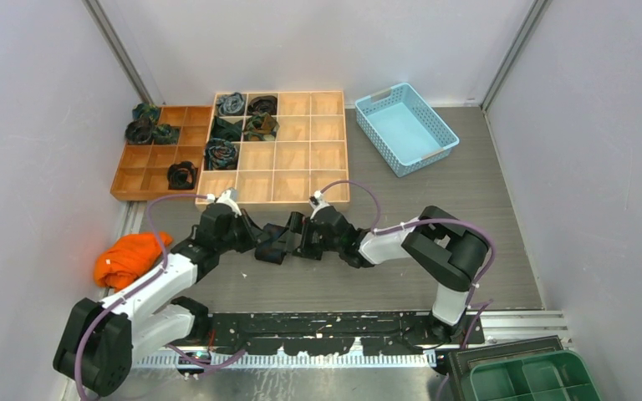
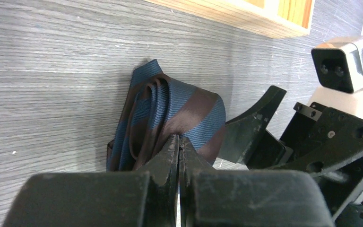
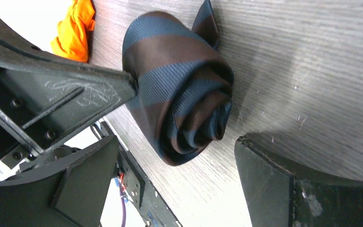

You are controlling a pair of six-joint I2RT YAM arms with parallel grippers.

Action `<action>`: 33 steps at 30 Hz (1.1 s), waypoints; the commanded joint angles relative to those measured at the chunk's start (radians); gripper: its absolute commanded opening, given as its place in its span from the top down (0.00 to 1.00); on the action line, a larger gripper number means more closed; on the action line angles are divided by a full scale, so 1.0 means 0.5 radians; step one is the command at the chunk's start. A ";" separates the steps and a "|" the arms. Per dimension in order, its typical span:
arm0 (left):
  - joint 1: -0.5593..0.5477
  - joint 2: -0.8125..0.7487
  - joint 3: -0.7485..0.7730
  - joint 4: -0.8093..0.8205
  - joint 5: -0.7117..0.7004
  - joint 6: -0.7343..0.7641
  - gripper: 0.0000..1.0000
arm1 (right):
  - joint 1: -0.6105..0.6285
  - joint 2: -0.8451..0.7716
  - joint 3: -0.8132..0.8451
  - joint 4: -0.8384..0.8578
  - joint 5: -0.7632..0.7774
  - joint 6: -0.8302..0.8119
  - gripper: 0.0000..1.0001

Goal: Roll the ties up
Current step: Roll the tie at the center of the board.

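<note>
A blue and brown striped tie [image 1: 269, 249] sits rolled into a coil on the grey table between my two grippers. In the left wrist view the coil [image 2: 170, 111] lies right at my left gripper [image 2: 179, 138], whose jaws are pressed together and pinch the coil's outer layer. The left gripper also shows in the top view [image 1: 256, 242]. My right gripper [image 3: 178, 142] is open, one finger on each side of the coil's [image 3: 179, 99] open end and not touching it. It reaches in from the right [image 1: 298, 236]. Several other rolled ties [image 1: 221, 154] sit in the tray compartments.
A light wooden compartment tray [image 1: 301, 142] and a darker one [image 1: 146, 167] stand behind the grippers. The light tray's edge shows in the left wrist view [image 2: 246, 19]. A blue basket [image 1: 405, 127] is at the back right, an orange cloth [image 1: 129, 257] at the left, a green bin [image 1: 535, 380] at the near right.
</note>
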 commanded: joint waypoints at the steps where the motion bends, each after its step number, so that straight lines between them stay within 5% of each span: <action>1: 0.004 -0.063 0.020 -0.052 -0.152 0.120 1.00 | 0.061 -0.059 -0.093 -0.103 0.018 0.030 0.01; 28: 0.004 -0.122 -0.096 -0.101 -0.221 0.191 1.00 | 0.198 0.345 0.059 -0.130 0.215 0.183 0.03; 33: 0.006 -0.266 0.052 -0.414 -0.307 0.185 1.00 | 0.174 0.282 -0.010 -0.159 0.193 0.176 0.05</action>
